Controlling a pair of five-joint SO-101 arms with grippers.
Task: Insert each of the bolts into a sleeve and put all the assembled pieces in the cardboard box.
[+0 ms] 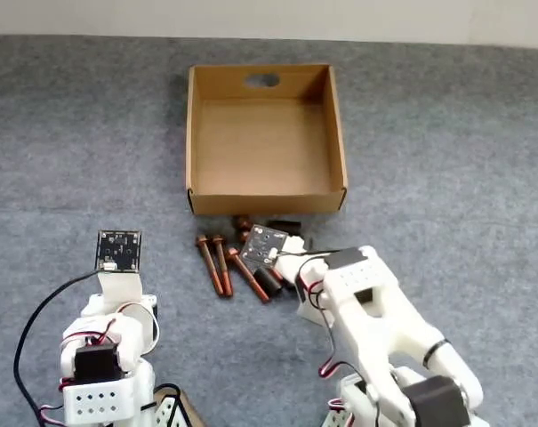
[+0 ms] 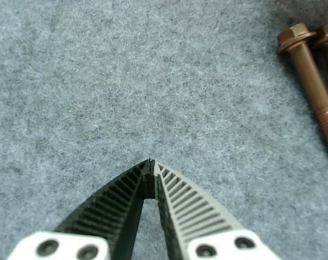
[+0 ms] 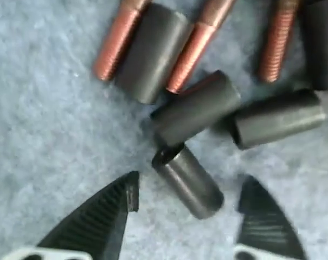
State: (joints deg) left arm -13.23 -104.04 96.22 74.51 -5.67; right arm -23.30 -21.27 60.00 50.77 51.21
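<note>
The right pincer (image 3: 190, 189) is spread wide, one finger on each side of a short black sleeve (image 3: 192, 184) that lies on its side on the grey tabletop (image 3: 50, 124). Neither finger touches it. Just beyond that sleeve lie three more sleeves (image 3: 196, 108): two lie crosswise with their ends close together, and a third (image 3: 153, 51) is tucked between the threaded ends of two copper-coloured bolts (image 3: 117, 40). Another bolt end (image 3: 277, 46) lies off to one side, next to one more dark sleeve at the picture's edge.

The left pincer (image 2: 152, 165) is closed, its tips meeting, with nothing between them. It hangs over bare tabletop, with two bolts (image 2: 310, 81) lying side by side well apart from it.

From above, the right arm is bent over the pile of parts, while the left arm is drawn back toward its base, beside the pile. Three bolts (image 1: 222, 264) lie loose in a row with their heads toward the cardboard box (image 1: 267, 202). The box sits open-topped just beyond the pile, with an oval hand-hole in its far wall.
</note>
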